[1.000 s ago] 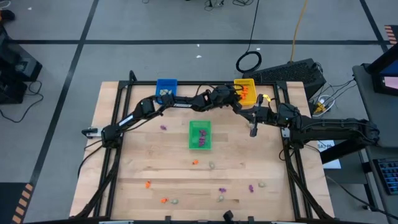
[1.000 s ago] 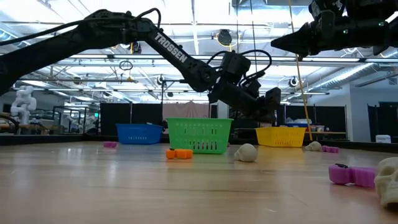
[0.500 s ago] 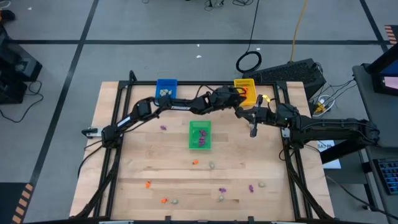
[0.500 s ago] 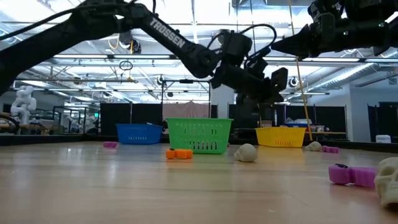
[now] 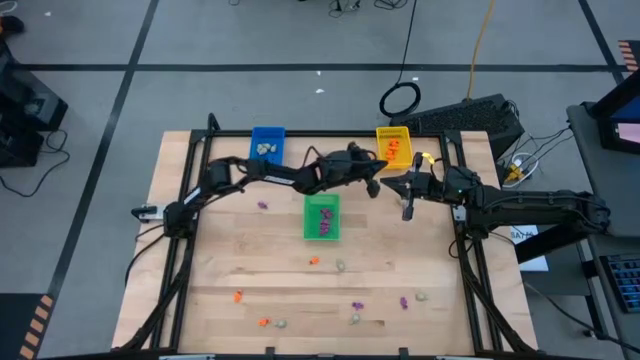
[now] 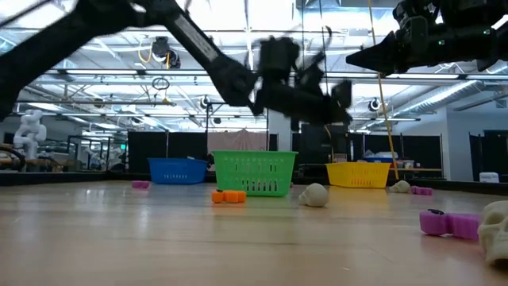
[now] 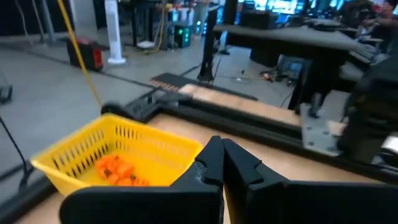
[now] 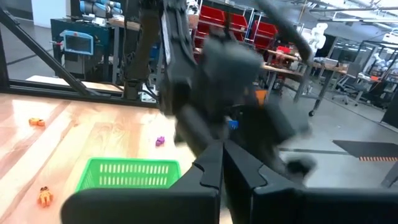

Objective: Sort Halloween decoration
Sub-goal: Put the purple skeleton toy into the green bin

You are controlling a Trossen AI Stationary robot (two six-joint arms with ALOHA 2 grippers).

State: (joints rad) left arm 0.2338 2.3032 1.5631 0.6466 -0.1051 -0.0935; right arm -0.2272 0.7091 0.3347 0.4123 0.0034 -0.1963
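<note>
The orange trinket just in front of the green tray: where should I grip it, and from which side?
The orange trinket lies flat and low on the table, elongated, with clear wood around it. Probably best to come straight down from above and pinch across its narrow middle, fingers either side of its short width. Its finer shape is too small to tell.

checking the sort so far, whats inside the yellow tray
A cluster of orange trinkets lies in the yellow tray; its near wall hides part of the floor.
</note>
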